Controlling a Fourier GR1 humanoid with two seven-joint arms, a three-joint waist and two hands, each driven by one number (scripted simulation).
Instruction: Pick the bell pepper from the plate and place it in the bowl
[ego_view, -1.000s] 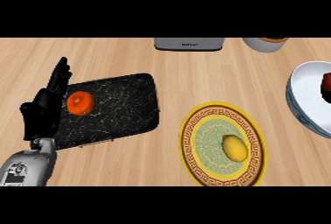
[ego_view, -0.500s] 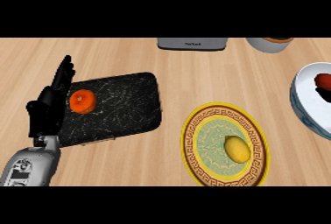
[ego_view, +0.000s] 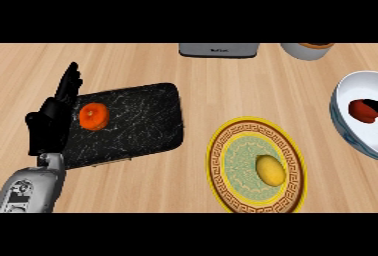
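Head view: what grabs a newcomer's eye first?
Likely the gold-rimmed patterned plate at lower centre, with a yellow item lying on it. Next, the black marbled board at left carrying an orange fruit, with the left hand resting open at its left edge, fingers up.

Bright, even light; soft shadows, no glare.

Whole view panned slightly left, bowl (ego_view: 353, 120) slightly further out of frame at right edge, red item (ego_view: 363, 110) inside more exposed, grey appliance (ego_view: 219, 50) and cup (ego_view: 310, 50) shifted rightward, left hand (ego_view: 50, 122) marginally rightward over black board (ego_view: 125, 125).
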